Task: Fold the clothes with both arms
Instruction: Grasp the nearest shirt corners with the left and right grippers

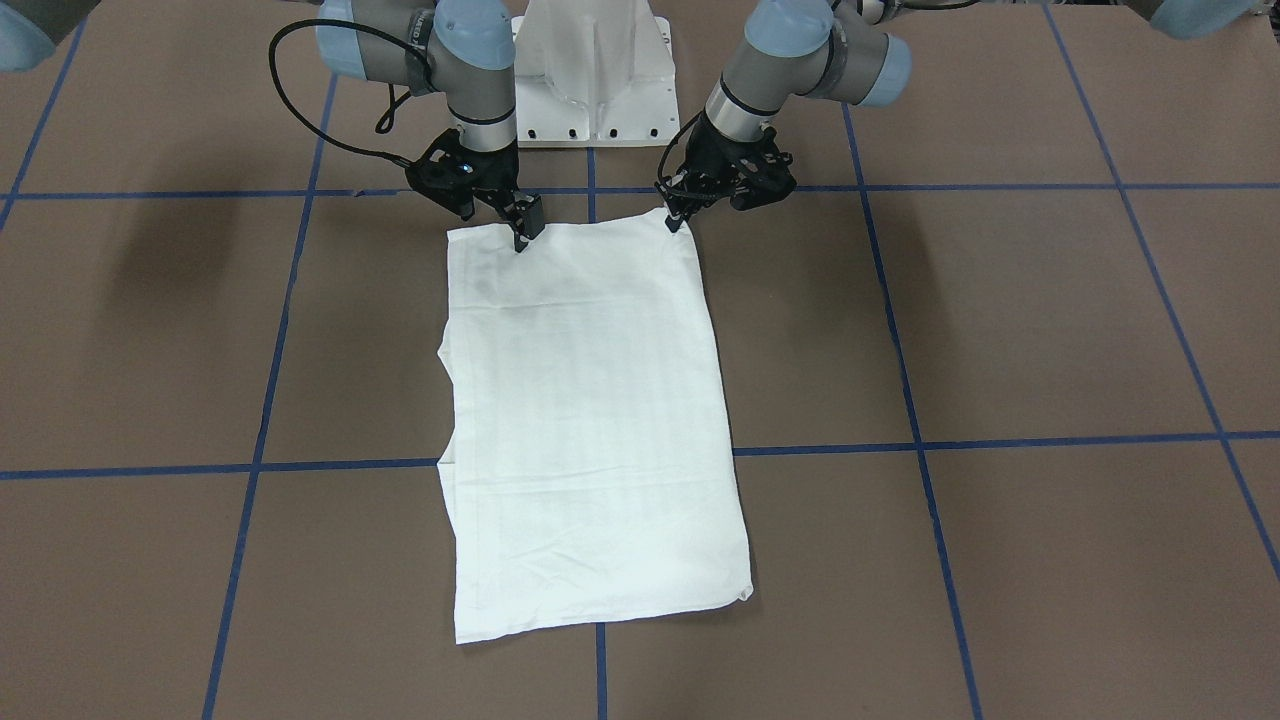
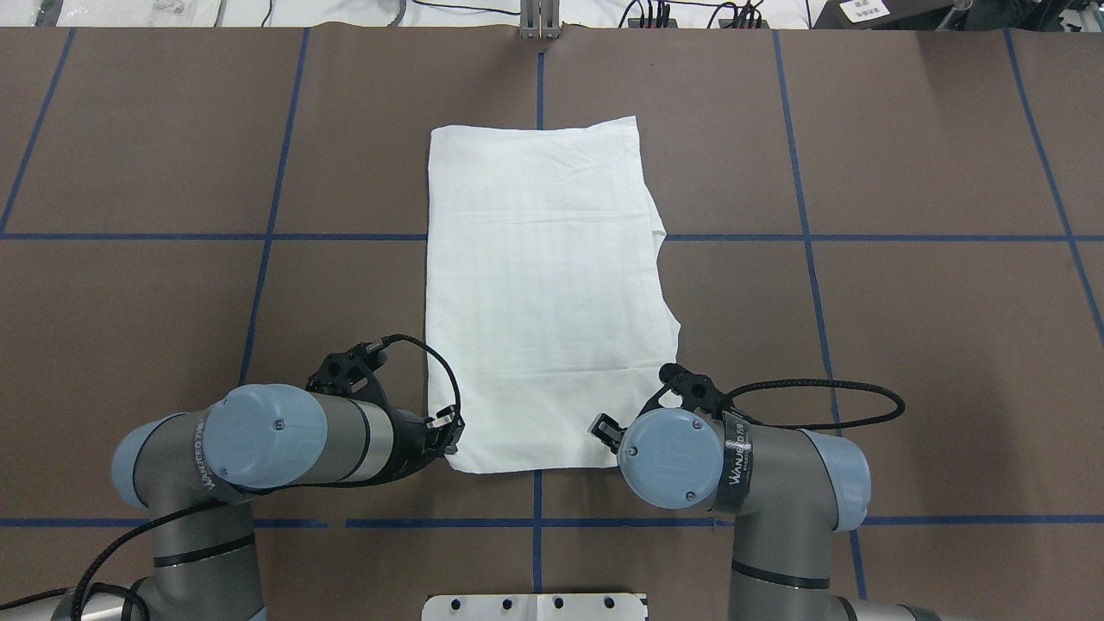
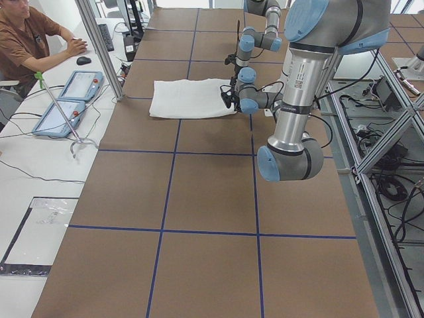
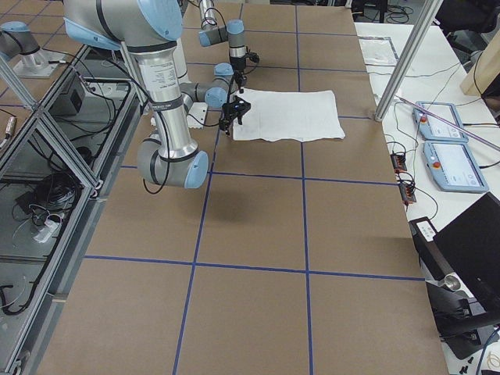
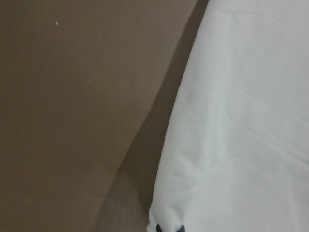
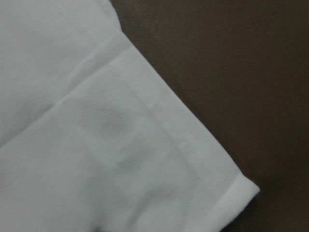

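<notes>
So the white shirt (image 1: 590, 420) is lying flat in the middle of the brown table (image 1: 1000, 330), folded into a long, narrow rectangle that runs straight away from the robot and crosses one of the blue tape lines (image 1: 1000, 441). The long edge on the robot's right side is a bit ragged, with an under layer sticking out around halfway, while the other long edge looks pretty clean. Both arms are working the short end closest to the robot, just in front of the white pedestal (image 1: 592, 70). The left gripper (image 1: 676, 218) is right on the left near corner, fingers narrow and pinched onto the cloth. In the left wrist view the fabric puckers down toward the dark fingertips (image 5: 169, 228) at the bottom edge, and from the front that corner sits a touch higher than the rest. The right gripper (image 1: 524, 235) is tipped down with its tip touching the top of the shirt a little in from the right near corner, but honestly I can't tell whether its fingers are apart or closed on anything. Its wrist camera only shows a stitched hem (image 6: 164, 130) and a corner of cloth lying on the table.
</notes>
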Available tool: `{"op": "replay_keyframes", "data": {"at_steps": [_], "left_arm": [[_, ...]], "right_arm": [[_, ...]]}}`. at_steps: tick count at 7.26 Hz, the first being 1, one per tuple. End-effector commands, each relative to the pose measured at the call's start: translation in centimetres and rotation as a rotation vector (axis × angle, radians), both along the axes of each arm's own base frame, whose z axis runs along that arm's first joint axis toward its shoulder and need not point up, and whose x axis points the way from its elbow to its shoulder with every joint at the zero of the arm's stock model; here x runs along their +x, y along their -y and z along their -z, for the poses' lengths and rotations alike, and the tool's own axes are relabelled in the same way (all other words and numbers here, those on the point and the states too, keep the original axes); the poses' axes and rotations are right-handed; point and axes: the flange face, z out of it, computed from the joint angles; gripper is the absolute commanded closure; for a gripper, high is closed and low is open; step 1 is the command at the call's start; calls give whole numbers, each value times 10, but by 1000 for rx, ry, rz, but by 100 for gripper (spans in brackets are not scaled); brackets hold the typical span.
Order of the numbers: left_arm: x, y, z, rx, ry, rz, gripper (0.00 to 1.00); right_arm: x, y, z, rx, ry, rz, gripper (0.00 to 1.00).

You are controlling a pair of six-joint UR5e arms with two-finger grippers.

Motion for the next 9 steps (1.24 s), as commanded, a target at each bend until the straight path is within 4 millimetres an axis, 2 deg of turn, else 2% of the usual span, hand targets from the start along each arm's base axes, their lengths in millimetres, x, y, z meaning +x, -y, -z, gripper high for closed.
{"op": "replay_keyframes", "data": {"at_steps": [1,3,6,7,8,9], "left_arm": [[0,-1,0,0,-1,-2,100],[0,-1,0,0,-1,-1,100],[0,-1,0,0,-1,-1,100],[0,0,-1,-1,2,1,100],[0,0,-1,-1,4,1,100],[1,0,-2,0,4,0,100]], "right_arm": [[3,4,-6,-1,-9,-7,0],[3,0,-15,-8,-21,-3,0],[3,-2,-13,-10,-18,-3,0],[2,-1,-11,-10,-13,-4,13],[2,-1,-9,-10,-12,-5,53],[3,-1,-8,-7,-11,-1,77]]}}
